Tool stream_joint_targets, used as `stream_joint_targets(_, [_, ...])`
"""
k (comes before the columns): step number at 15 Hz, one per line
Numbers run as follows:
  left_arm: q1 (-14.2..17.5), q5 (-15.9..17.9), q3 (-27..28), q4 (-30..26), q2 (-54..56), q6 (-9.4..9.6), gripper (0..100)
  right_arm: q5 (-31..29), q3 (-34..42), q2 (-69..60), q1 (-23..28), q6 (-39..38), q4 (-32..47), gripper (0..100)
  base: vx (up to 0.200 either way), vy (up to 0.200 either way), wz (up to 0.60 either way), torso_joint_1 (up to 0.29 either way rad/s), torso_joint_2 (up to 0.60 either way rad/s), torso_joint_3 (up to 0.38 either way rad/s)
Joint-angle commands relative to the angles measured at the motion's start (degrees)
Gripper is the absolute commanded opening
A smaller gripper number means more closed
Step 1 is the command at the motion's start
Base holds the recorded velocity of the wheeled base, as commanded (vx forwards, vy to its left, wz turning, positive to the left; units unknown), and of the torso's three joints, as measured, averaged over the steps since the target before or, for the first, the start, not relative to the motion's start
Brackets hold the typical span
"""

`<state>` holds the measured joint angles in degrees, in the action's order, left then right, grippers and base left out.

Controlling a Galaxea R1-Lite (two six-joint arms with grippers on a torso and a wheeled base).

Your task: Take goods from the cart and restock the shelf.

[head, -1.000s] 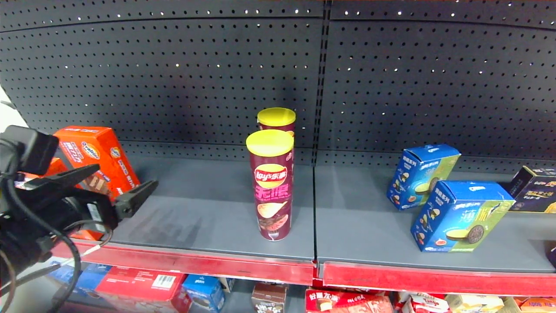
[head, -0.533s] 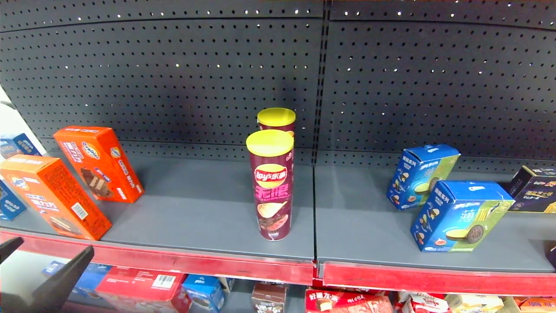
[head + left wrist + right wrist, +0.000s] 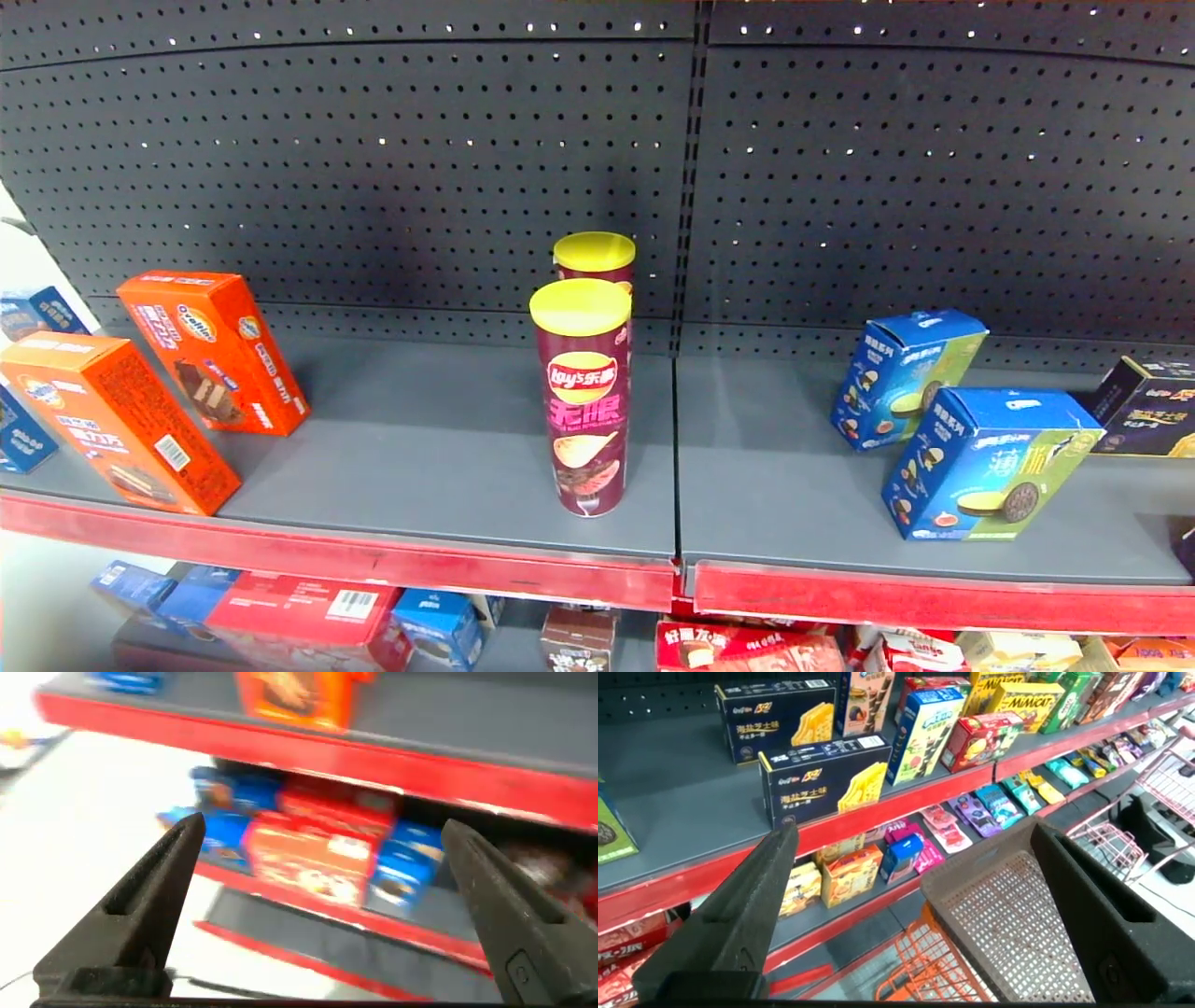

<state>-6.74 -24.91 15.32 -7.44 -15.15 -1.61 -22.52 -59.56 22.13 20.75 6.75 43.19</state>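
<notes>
On the grey shelf (image 3: 439,467), two orange boxes (image 3: 121,420) (image 3: 215,350) lean at the left. Two maroon chip cans with yellow lids (image 3: 583,397) stand one behind the other in the middle. Two blue cookie boxes (image 3: 985,462) (image 3: 901,378) sit at the right. My left gripper (image 3: 322,826) is open and holds nothing; it hangs below the shelf's red front edge (image 3: 374,751), facing the lower shelf's red and blue boxes (image 3: 318,854). My right gripper (image 3: 915,835) is open and holds nothing, above an orange wire cart basket (image 3: 896,966).
Dark boxes (image 3: 1144,406) stand at the shelf's far right, with more of them (image 3: 822,789) and colourful packs on neighbouring shelves. A pink wire cart (image 3: 1172,779) stands farther along the aisle. Wide bare shelf lies between the orange boxes and the cans, and between the cans and the blue boxes.
My left gripper, open beside the orange boxes a second ago, dropped down and left out of the head view, uncovering the front orange box. The goods on the shelf stayed put.
</notes>
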Motion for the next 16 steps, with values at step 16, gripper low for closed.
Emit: stream_joint_targets(16, [12.63,17.79,-13.13,5.50,10.14,1.78,100,0.28,1.38,-5.34,8.26,-0.43,-0.12,100,0.000,0.000,0.00,0.000,0.00,0.000])
